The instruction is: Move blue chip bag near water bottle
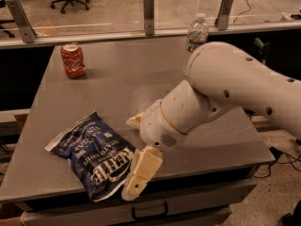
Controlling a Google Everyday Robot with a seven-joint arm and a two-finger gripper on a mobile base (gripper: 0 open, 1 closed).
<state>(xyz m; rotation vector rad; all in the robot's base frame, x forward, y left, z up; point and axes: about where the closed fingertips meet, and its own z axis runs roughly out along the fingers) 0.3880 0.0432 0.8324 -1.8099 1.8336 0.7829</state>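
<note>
The blue chip bag (pixel 91 157) lies flat and crinkled on the front left of the grey table (pixel 122 79), its white lettering facing up. My gripper (pixel 133 157) is low over the bag's right edge, open, with one cream finger (pixel 140 173) reaching down past the bag's front right corner and the other (pixel 134 121) showing behind the wrist. Nothing is held. The water bottle (pixel 196 32) stands upright at the table's far right edge, partly hidden behind my arm.
A red soda can (pixel 73 60) stands at the far left of the table. A glass barrier with metal posts (pixel 148 6) runs behind the table. My large white arm (pixel 235 84) covers the table's right side. The front edge is just below the bag.
</note>
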